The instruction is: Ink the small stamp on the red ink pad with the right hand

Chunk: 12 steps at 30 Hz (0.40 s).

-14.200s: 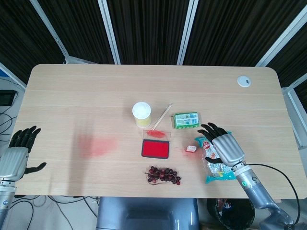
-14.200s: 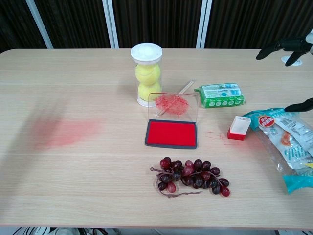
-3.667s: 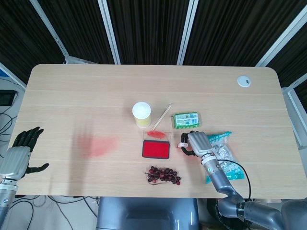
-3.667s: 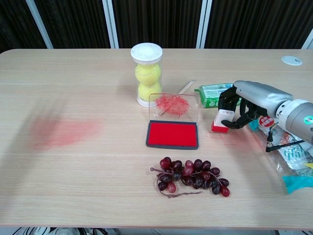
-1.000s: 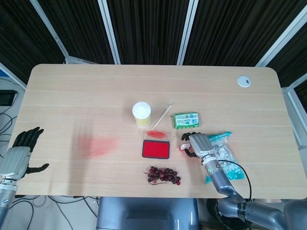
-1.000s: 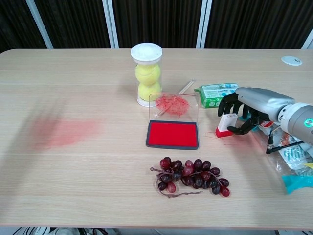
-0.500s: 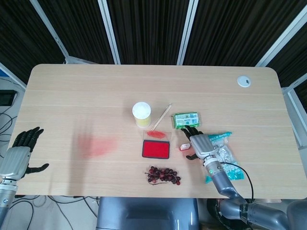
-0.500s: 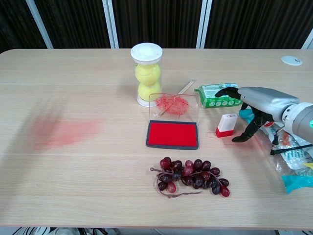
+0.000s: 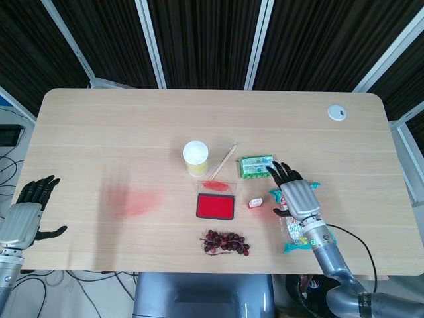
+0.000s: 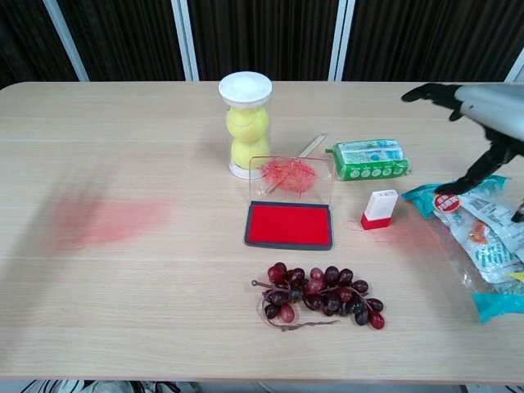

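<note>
Head view: your right hand (image 9: 294,196) is spread wide, holding nothing, just right of the stamp (image 9: 256,203), which stands upright beside the ink pad (image 9: 214,206) near the middle of the table (image 9: 99,132); dark slatted wall behind.

A light wooden table (image 9: 99,126) carries a ball tube (image 10: 245,123), open red ink pad (image 10: 288,223), small stamp (image 10: 379,209), green packet (image 10: 368,159), grapes (image 10: 321,296) near, and a snack bag (image 10: 483,237) right.

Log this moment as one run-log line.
right hand: open, raised, holding nothing | small stamp: upright on table, right of red ink pad, not touching | left hand: open, idle at table edge
</note>
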{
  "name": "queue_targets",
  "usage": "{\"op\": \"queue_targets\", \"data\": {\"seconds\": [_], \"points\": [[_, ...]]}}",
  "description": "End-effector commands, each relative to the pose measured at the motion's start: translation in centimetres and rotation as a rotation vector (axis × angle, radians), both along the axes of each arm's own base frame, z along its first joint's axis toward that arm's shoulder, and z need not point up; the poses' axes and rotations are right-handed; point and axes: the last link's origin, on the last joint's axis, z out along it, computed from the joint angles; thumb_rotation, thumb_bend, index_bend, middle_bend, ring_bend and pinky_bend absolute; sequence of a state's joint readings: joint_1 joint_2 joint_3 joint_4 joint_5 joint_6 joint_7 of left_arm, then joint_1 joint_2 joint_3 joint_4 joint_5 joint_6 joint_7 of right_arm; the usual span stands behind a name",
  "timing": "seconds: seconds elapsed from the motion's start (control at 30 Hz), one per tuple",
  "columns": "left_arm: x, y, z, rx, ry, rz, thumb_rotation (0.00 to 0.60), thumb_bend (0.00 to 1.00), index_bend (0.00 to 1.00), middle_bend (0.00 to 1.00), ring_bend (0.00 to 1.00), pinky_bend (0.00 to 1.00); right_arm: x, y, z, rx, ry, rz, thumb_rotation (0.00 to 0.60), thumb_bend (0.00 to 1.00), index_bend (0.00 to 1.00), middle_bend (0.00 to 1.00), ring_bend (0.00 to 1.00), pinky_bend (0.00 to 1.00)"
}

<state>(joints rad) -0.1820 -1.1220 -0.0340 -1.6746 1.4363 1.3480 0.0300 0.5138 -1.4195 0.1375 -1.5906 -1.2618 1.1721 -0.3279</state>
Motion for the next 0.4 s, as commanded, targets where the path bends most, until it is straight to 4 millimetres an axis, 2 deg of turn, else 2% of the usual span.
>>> {"op": "queue_targets", "data": {"seconds": [0.03, 0.17, 0.4], "points": [[0.0, -0.1, 0.0, 0.004, 0.006, -0.003, 0.6, 0.05, 0.0, 0.0, 0.0, 0.0, -1.3, 1.8, 3.2, -0.081, 0.039, 0.004, 0.6, 0.11, 0.01, 0.0, 0.0, 0.2], [0.0, -0.2, 0.0, 0.013, 0.014, -0.009, 0.6, 0.05, 0.0, 0.0, 0.0, 0.0, -3.1, 3.6, 6.2, -0.179, 0.07, -0.008, 0.6, 0.1, 0.0, 0.0, 0.0, 0.18], [0.1, -0.4, 0.1, 0.027, 0.016, -0.013, 0.6, 0.05, 0.0, 0.0, 0.0, 0.0, -5.9, 6.7, 9.5, -0.293, 0.087, -0.045, 0.6, 0.1, 0.0, 0.0, 0.0, 0.18]]}}
